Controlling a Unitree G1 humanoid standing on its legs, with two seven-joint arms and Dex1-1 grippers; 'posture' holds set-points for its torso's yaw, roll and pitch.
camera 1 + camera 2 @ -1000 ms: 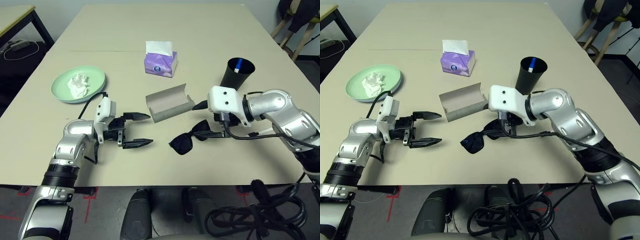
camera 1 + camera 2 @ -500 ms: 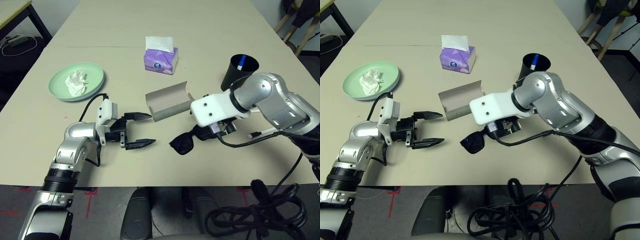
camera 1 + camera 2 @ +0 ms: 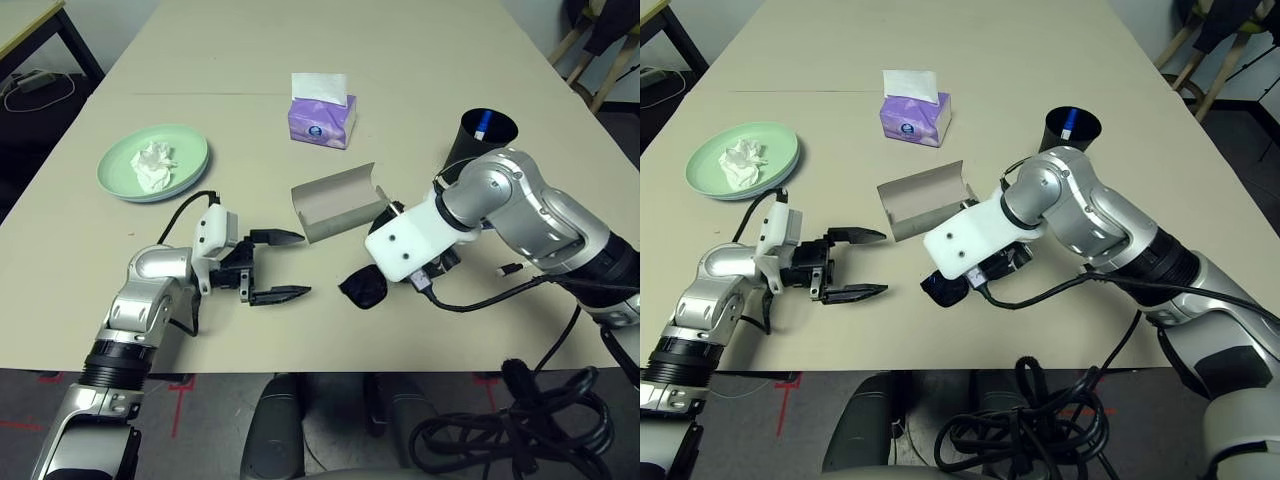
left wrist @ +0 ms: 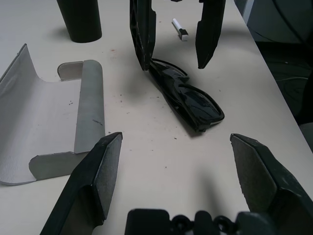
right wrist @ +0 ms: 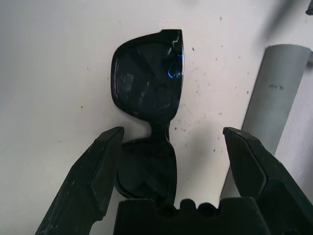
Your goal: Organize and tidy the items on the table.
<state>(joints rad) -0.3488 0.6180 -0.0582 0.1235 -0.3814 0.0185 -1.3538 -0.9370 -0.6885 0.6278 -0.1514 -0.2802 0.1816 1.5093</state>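
A: Item count on the surface [image 3: 420, 60]?
B: One black sunglasses [image 5: 149, 93], one grey oblong glasses case [image 3: 338, 203], open.
A: Sunglasses orientation?
B: Flat beside the case, long axis running between right gripper [image 5: 168, 142] fingers, spread wide. Left gripper [image 3: 292, 265] wide, empty.

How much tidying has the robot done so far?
Done: the crumpled white tissue is on the mint green plate, the blue-and-white pen in the black cup. In hand: the open right gripper straddles the black sunglasses. Left: putting them in the open grey glasses case.
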